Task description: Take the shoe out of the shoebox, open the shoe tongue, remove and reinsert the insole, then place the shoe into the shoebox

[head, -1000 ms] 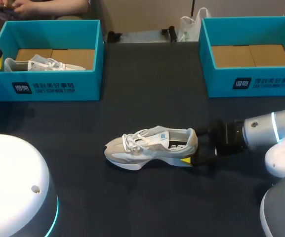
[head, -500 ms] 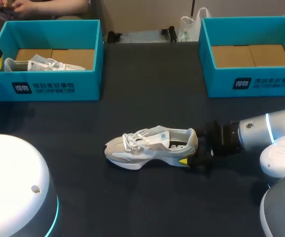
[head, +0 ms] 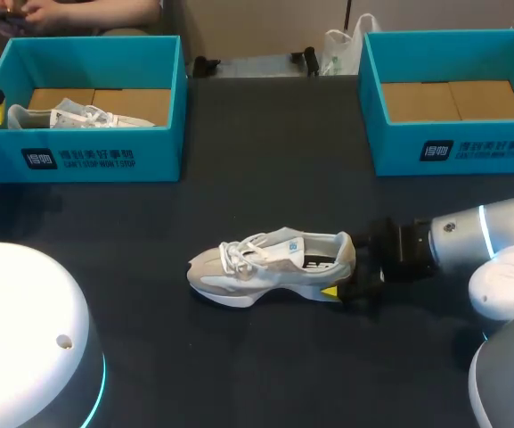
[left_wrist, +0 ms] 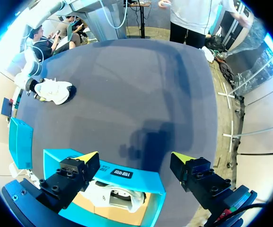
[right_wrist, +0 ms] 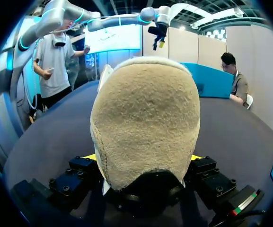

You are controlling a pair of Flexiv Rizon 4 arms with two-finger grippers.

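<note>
The shoe (head: 270, 266) lies out on the table (head: 265, 178) about midway between the two boxes, sole down, toe toward our left arm's side and heel toward our right. Our right gripper (head: 353, 266) has that heel: in the right wrist view the suede heel fills the gap, and both yellow-tipped fingers (right_wrist: 196, 157) appear to press it from either side, so we take the jaws as clamped on the shoe. The dark insole (head: 323, 261) shows through the collar, and the laces look untouched, so we judge the tongue is not yet opened. To do that well, we should grip low on the heel, firm enough to pin the sole flat without pinching the collar onto the insole. Our left gripper (left_wrist: 134, 163) hangs with jaws spread wide over the left shoebox (head: 105, 159), where a second shoe (head: 69, 117) lies, well apart from the work. It would need to come across and narrow to pinch the tongue alone, not the laces. The right shoebox (head: 452, 147) sits beyond our right arm.
</note>
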